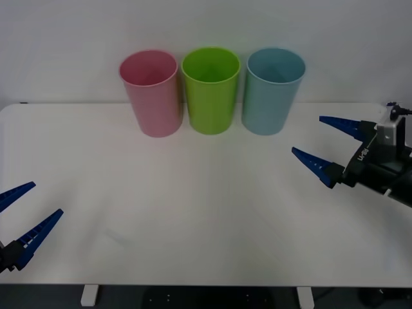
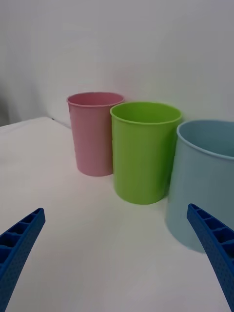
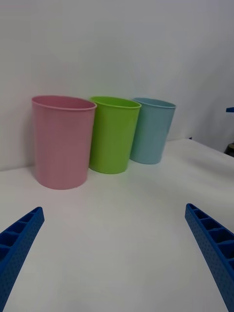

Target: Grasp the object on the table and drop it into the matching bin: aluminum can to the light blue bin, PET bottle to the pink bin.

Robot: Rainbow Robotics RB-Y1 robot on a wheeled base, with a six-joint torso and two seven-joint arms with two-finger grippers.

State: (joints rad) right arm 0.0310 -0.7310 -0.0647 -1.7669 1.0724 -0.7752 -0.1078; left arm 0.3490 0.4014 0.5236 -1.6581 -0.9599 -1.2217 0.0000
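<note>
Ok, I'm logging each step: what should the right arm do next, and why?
Probably pull the right tool back toward the robot: it hangs open and holds nothing, just beside the light blue bin, and the left tool waits open at the table's near edge.

Light is bright, even and diffuse, seemingly from overhead; the table (image 1: 193, 212) reads as a flat, nearly washed-out white in the front view, with faint soft shadows lying in front of the pink bin (image 1: 151, 93), lime green bin (image 1: 211, 90) and light blue bin (image 1: 273, 90) at the upper centre; no hard glare anywhere; bin interiors darken gently toward their bottoms; in both wrist views the blue fingers (image 2: 19, 243) at the lower corners look slightly soft; the wall behind grades to a dim grey toward the left edge of the right wrist view
</note>
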